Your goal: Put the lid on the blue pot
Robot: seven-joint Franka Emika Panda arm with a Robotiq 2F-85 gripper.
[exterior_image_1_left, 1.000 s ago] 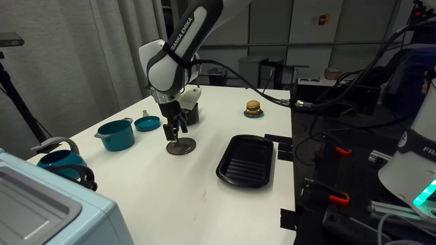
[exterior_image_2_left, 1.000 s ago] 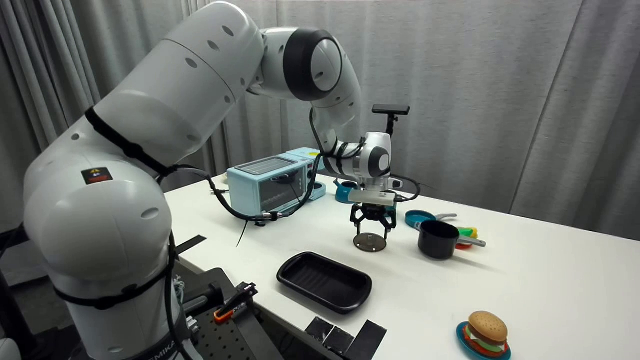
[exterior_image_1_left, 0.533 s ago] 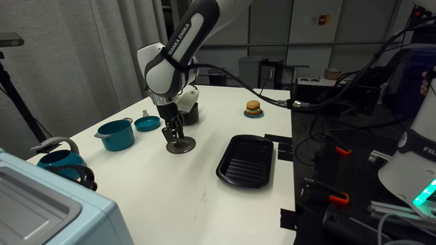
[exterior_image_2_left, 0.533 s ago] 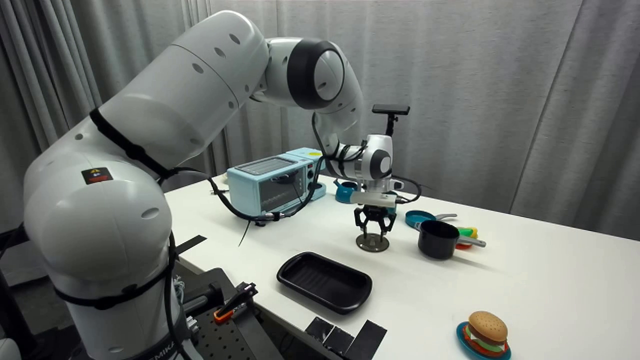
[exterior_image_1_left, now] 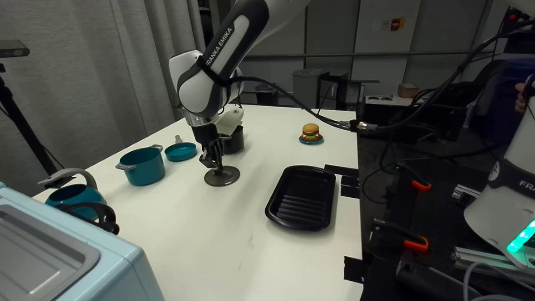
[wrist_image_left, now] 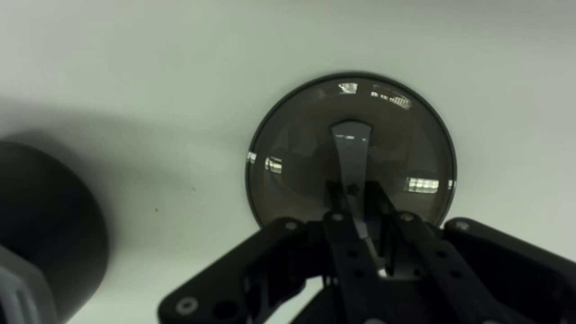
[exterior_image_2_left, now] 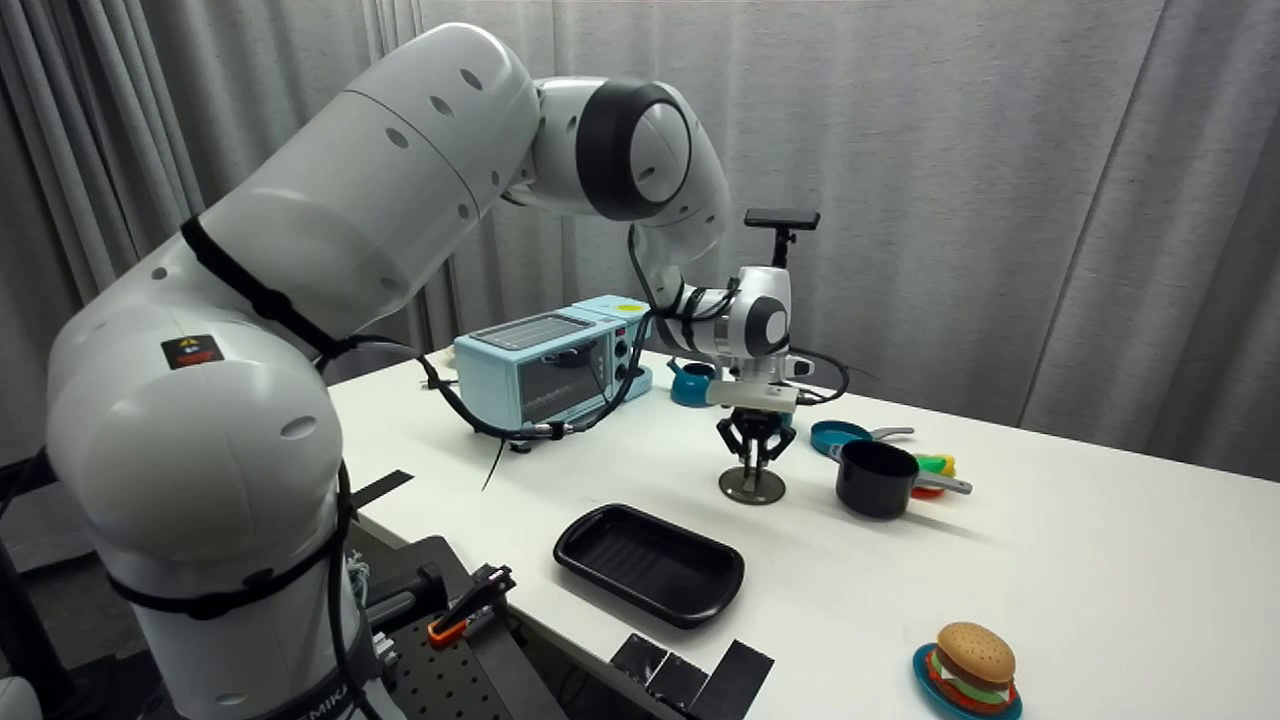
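My wrist view faces down, close over the lid (wrist_image_left: pixel 310 141); farther back, both exterior views share the table (exterior_image_1_left: pixel 205 246).

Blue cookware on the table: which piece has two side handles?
The deep blue pot, between the kettle and the shallow pan in an exterior view: two short grey side handles, against the kettle's arched top handle and the pan's single one.

We note lid (wrist_image_left: pixel 315 157) smoky grey-brown, handle (wrist_image_left: pixel 353 153) grey; near the lid, black pot (exterior_image_2_left: pixel 872 492); apart from it, teal pot (exterior_image_1_left: pixel 145 168).
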